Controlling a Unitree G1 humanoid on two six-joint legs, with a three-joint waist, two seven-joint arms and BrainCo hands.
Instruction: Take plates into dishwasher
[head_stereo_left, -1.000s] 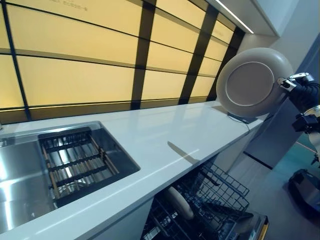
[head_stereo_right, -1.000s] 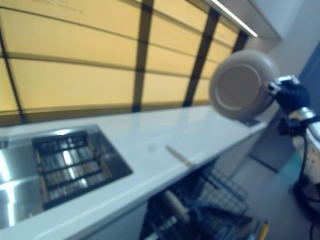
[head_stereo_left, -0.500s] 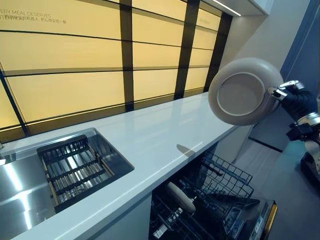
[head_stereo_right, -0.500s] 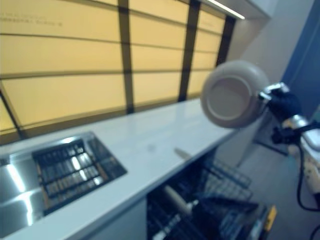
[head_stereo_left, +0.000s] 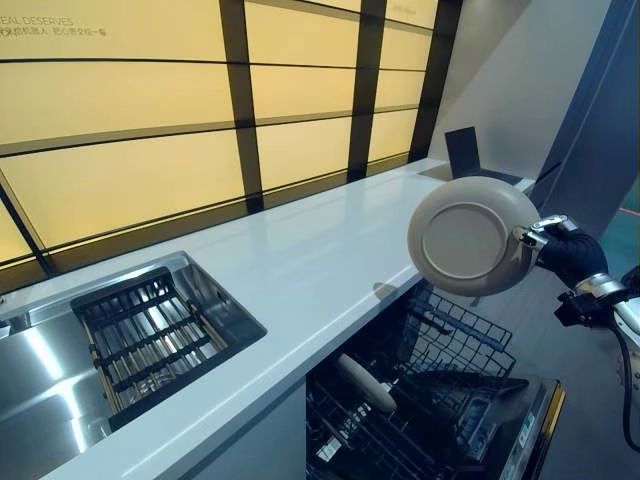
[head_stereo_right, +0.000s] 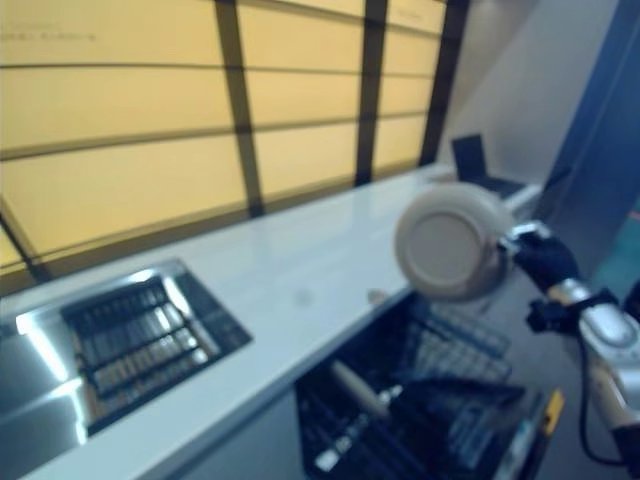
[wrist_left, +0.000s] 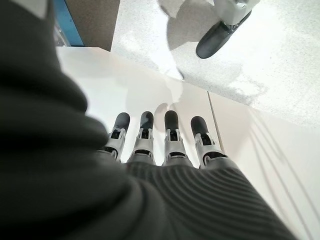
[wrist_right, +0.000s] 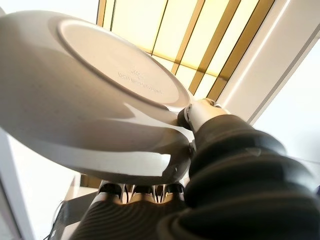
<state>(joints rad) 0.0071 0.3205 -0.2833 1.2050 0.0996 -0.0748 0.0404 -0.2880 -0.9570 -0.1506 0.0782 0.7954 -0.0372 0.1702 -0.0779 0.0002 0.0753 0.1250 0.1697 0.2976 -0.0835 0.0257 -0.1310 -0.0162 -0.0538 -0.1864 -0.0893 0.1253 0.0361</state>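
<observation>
Your plate is in the air, pinched at its rim by the right hand, with its underside turned toward the head camera and its body standing nearly on edge out to that hand's left. In the right wrist view you can see the thumb pressing on the plate's back near the foot ring while the fingers curl round the rim from the other side, so the grip is closed on the plate and nothing else touches it.

Below the hand and slightly toward you, the dishwasher rack is pulled out and open. One dish already stands in its tines, down and to the left of the held plate. The white counter runs off to the hand's left, just beside the plate's far rim but apart from it; the sink lies well away along that counter.

You are in the carry step: plate lifted, not yet lowered into the rack. The next move, as it looks from here, calls for bringing the hand down over the rack, keeping the plate on edge, and lining its rim up with a free slot beside the dish already there. Mind the counter edge on the way down.

Your left hand shows only in its own wrist view, fingers straight and relaxed, holding nothing.
</observation>
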